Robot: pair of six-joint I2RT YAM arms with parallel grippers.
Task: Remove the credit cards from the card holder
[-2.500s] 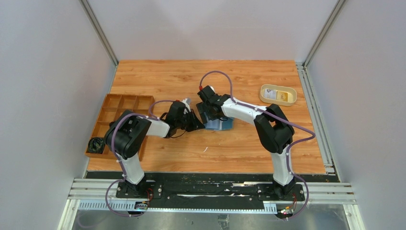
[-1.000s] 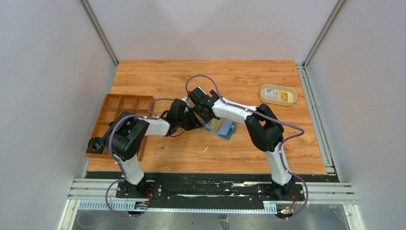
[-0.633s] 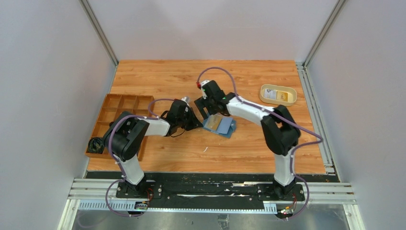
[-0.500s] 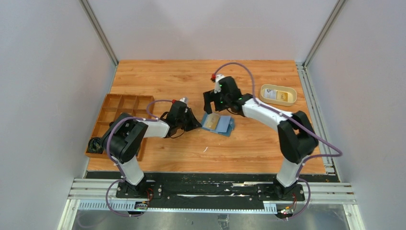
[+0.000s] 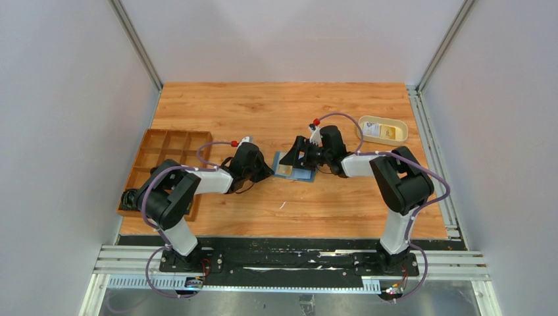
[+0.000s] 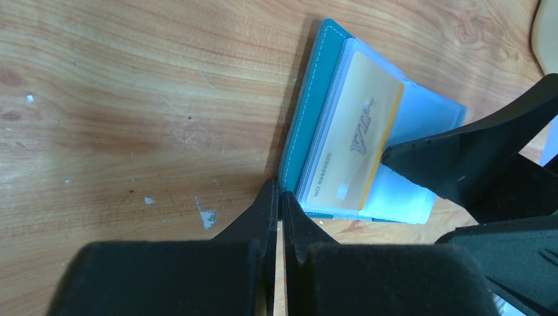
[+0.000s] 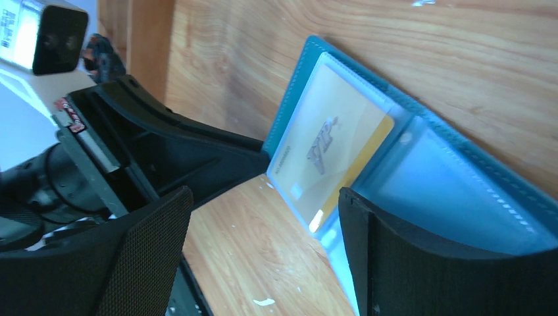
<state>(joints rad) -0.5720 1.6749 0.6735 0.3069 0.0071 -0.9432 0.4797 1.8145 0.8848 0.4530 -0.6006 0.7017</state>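
Observation:
The card holder (image 5: 294, 172) lies open on the table, a teal case with clear sleeves (image 6: 401, 191). A yellow credit card (image 6: 358, 141) sits in its top sleeve (image 7: 329, 155). My left gripper (image 6: 279, 194) is shut, and its tips touch the holder's near left corner; whether they pinch the cover cannot be told. My right gripper (image 7: 263, 257) is open and low, reaching in from the right. One of its fingers (image 6: 460, 158) lies over the holder's right half, and the other stands off the holder's near edge. In the top view the right gripper (image 5: 296, 155) hangs over the holder.
A cream oval dish (image 5: 382, 139) holding a whitish card (image 5: 373, 130) stands at the back right. A brown wooden compartment tray (image 5: 168, 146) is at the left, with a black object (image 5: 131, 198) in its near corner. Metal rails run along the right and near table edges.
The right arm has turned its gripper over the holder and risen slightly, its jaws narrowing a little. The holder now lies flatter, slightly farther left. The left gripper stays shut.

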